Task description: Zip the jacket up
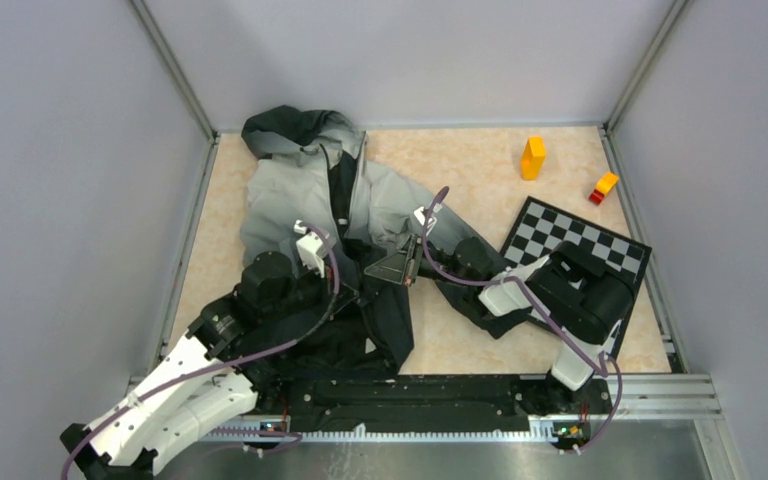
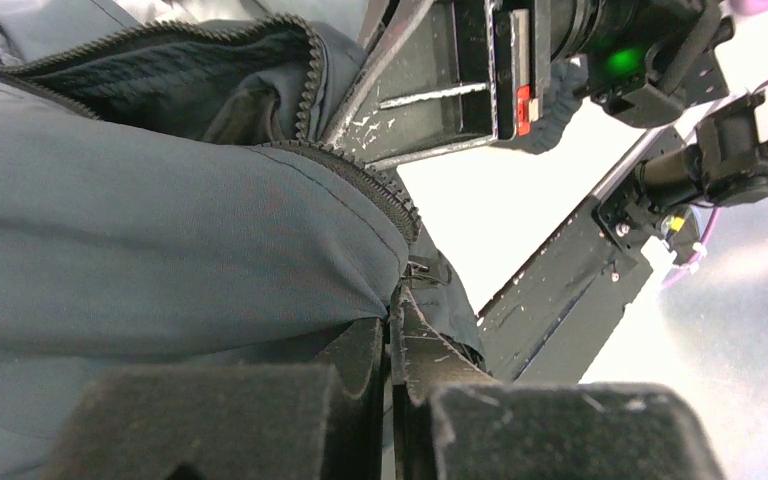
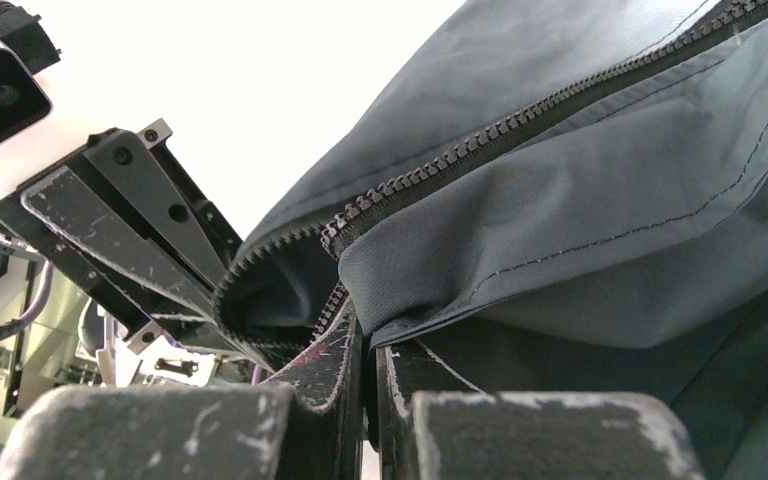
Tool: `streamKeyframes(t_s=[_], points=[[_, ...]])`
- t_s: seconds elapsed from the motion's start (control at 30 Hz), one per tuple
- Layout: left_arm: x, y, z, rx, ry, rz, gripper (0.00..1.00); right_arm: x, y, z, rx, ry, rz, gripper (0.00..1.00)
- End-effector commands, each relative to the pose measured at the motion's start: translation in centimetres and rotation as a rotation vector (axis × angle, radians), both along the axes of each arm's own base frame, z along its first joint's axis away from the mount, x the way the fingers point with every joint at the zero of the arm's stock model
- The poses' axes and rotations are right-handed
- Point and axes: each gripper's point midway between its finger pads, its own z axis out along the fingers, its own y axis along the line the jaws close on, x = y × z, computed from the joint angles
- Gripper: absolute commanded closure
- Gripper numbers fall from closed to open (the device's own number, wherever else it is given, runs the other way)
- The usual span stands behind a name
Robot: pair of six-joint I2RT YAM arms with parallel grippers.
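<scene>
left gripper [image 2: 392,325]: clamped on jacket [image 1: 295,190] front edge near hem | jacket: spread on table [image 1: 480,170], hood far, left of centre | zipper [image 3: 480,140]: tooth rows apart, nothing closed that shows | right gripper [image 3: 365,335]: pinching fabric by the teeth | progress: early, joining ends and pull-up both left

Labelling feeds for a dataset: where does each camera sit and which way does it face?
Top external: above and behind, looking down on table and jacket; left arm and right arm show.
Left wrist: on the left arm, looking along the left gripper pinching the jacket.
Right wrist: likewise along the right gripper.
Both wrist views share the zipper and opposite gripper.
</scene>
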Motion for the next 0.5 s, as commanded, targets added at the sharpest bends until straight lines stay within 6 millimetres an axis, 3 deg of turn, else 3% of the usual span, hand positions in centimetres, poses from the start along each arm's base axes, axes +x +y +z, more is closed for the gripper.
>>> streamKeyframes(t_s=[0.0, 0.27, 0.47], points=[[-0.9, -1.1, 0.4, -0.004, 0.009, -0.097, 1.00, 0.9, 0.5, 3.0, 0.073, -0.073, -0.032, 1.00], [-0.5, -0.7, 0.3, 0.009, 0.028, -0.057, 1.00, 0.7, 0.4, 2.9, 0.077, -0.082, -0.030, 1.00], [0.5, 2.4, -1.0, -0.015, 0.184, 0.265, 0.62, 0.4, 0.0, 3.4, 0.125, -0.123, -0.033, 1.00]])
